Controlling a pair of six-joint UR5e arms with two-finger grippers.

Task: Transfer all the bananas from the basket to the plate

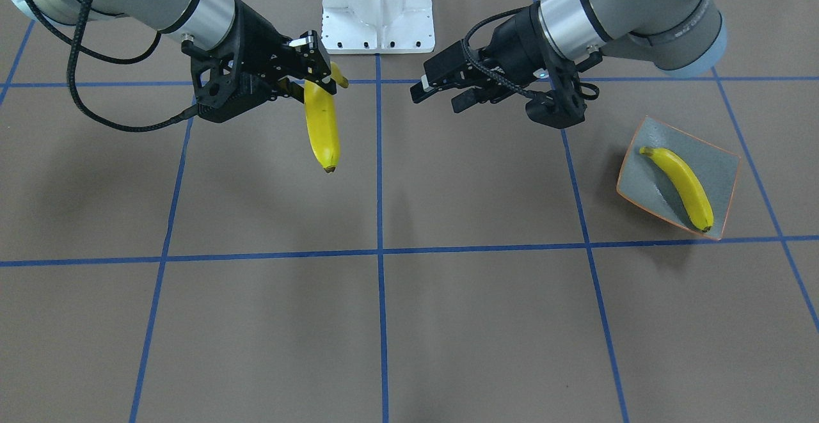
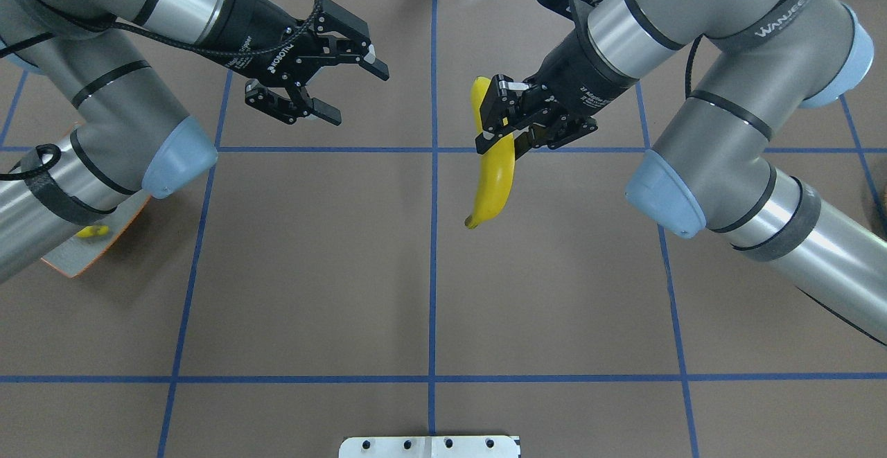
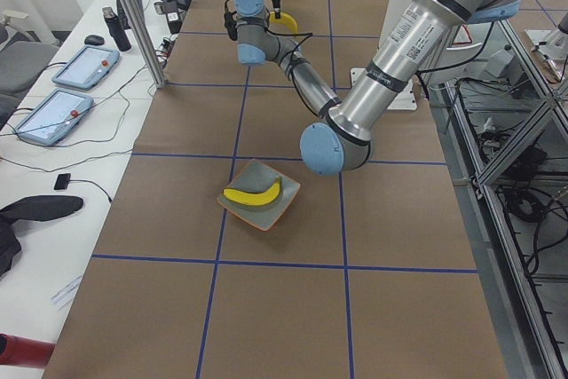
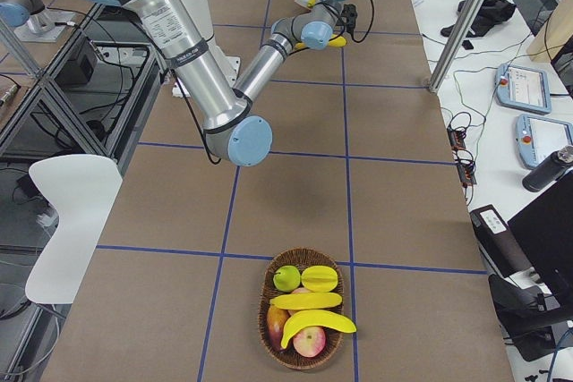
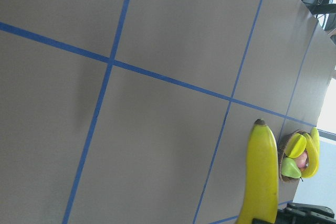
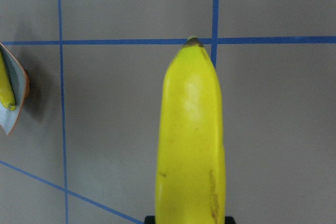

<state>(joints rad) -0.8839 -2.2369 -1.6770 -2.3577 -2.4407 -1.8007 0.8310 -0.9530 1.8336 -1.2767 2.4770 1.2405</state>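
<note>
- Right gripper (image 2: 502,132) is clamped on a banana (image 2: 493,181) near its stem end. The fruit hangs roughly upright over mid-table, free tip down and off the surface.
- Left gripper (image 2: 353,94) has its jaws spread, holds nothing, and points across at the held banana. It's near but apart, at about the same height.
- Key relation: the plate (image 1: 716,167) sits on the robot's left, beyond the left gripper, so the left arm is the nearer one. This looks like a handover setup, not a direct drop.
- The plate already holds one banana on plate (image 1: 681,183), lying diagonally, so the free room is beside it.
- The basket (image 4: 269,284) is well apart at the right end of the table, with a basket banana (image 4: 318,321) lying on other fruit.
- Watch: in the overhead view the left forearm overhangs the plate.
</note>
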